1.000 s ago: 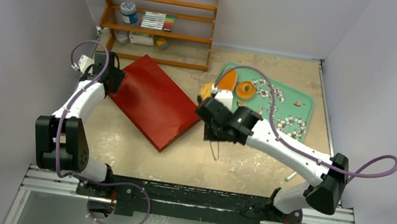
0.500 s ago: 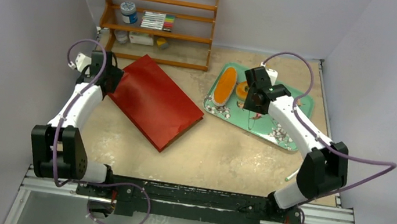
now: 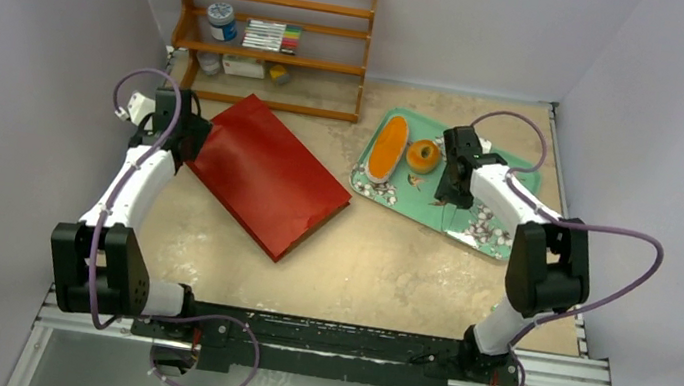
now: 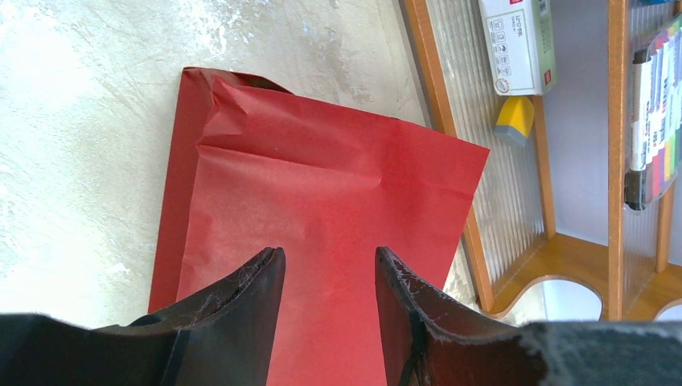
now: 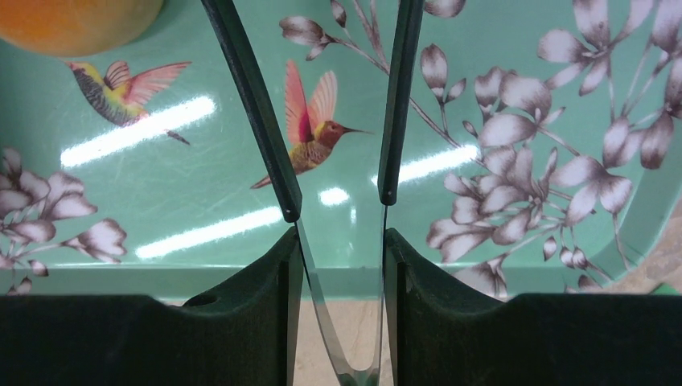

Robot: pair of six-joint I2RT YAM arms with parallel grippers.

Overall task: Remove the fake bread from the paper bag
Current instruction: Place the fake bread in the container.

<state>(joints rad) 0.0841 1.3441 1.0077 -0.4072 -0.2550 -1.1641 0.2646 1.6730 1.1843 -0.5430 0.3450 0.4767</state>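
The red paper bag (image 3: pixel 265 172) lies flat on the table, and its creased red face (image 4: pixel 322 161) fills the left wrist view. My left gripper (image 3: pixel 189 136) hovers over its far left corner, open (image 4: pixel 328 253) with nothing between the fingers. On the green flowered tray (image 3: pixel 503 170) lie two pieces of fake bread, a long oval loaf (image 3: pixel 388 149) and a round bun (image 3: pixel 423 155). My right gripper (image 3: pixel 452 173) is over the tray, shut (image 5: pixel 342 241) on metal tongs (image 5: pixel 257 104) whose black tips hang empty above the tray (image 5: pixel 161 201). The bun's edge (image 5: pixel 72 20) shows at top left.
A wooden shelf (image 3: pixel 269 36) stands at the back with a jar (image 3: pixel 222 21), markers (image 3: pixel 272 36) and small boxes, close behind the bag's far corner. Grey walls close in left, right and back. A thin stick (image 3: pixel 501 303) lies near the right arm's base.
My right arm has swung with the tongs from beside the bag's near right end to over the tray's middle. The left arm has barely moved.
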